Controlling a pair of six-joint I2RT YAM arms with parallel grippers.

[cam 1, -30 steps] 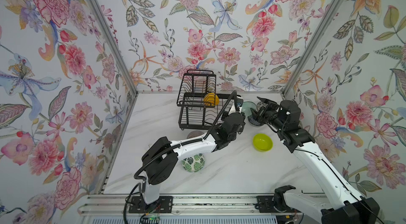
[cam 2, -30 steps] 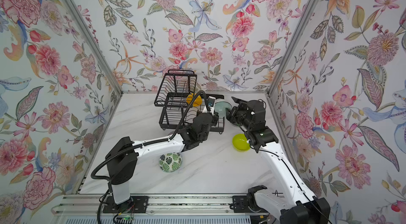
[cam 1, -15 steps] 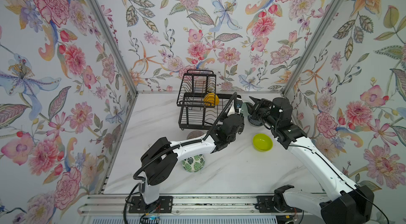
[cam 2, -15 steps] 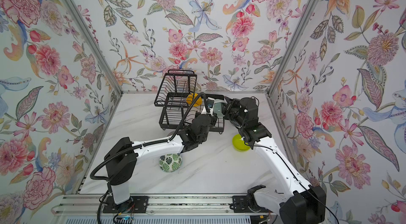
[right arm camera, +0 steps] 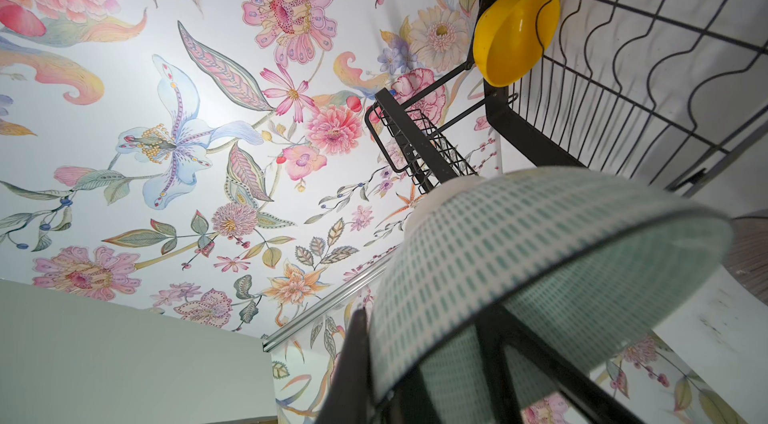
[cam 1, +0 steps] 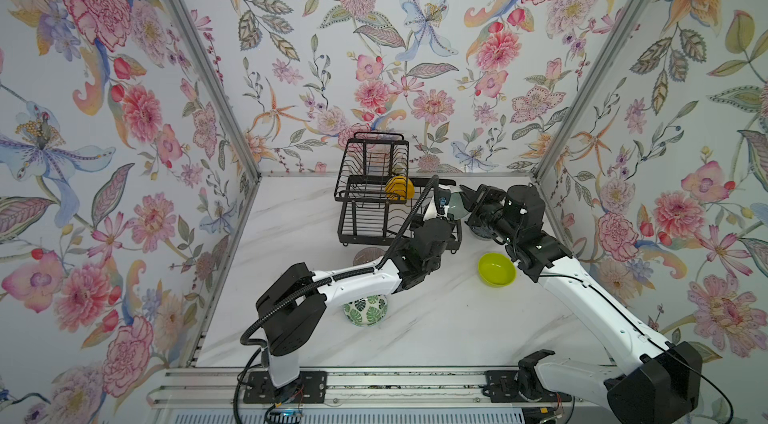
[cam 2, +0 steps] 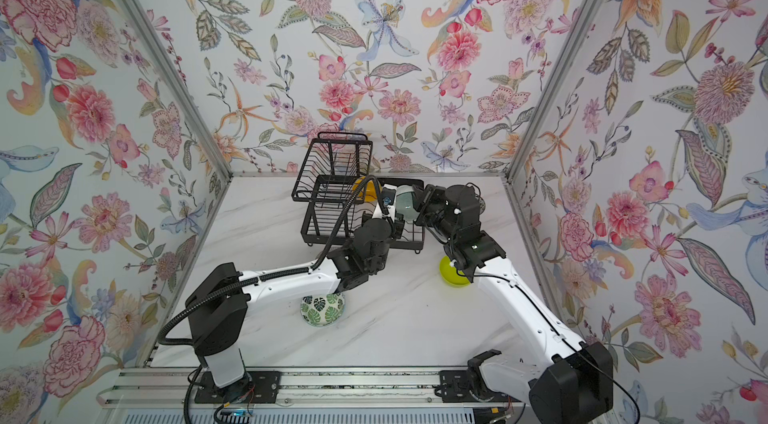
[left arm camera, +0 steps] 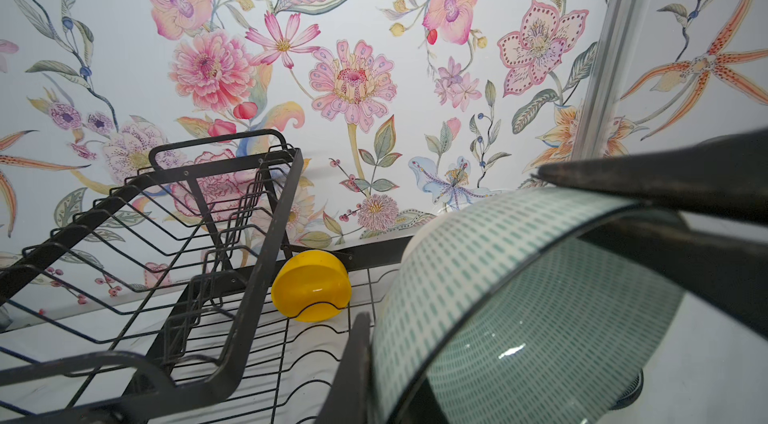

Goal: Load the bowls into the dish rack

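A pale aqua bowl (cam 1: 455,205) (cam 2: 404,202) hangs on edge over the right end of the black wire dish rack (cam 1: 374,193) (cam 2: 332,176). My left gripper (cam 1: 439,205) (left arm camera: 386,380) is shut on its rim. From the other side my right gripper (cam 1: 467,198) (right arm camera: 382,380) is also shut on that rim. The bowl (left arm camera: 498,276) (right arm camera: 519,243) takes up the lower right of both wrist views. A yellow bowl (cam 1: 399,188) (left arm camera: 311,284) stands on edge in the rack's lower tray. A lime green bowl (cam 1: 496,269) and a leaf-patterned bowl (cam 1: 365,309) sit on the table.
A pink-brown ribbed bowl (cam 1: 368,255) lies in front of the rack, half hidden by my left arm. A dark bowl (cam 1: 478,231) sits under my right wrist. Flowered walls close in the marble table (cam 1: 436,330) on three sides.
My right gripper has moved left to the aqua bowl and shut on its rim. My left gripper has moved slightly left, holding the bowl.
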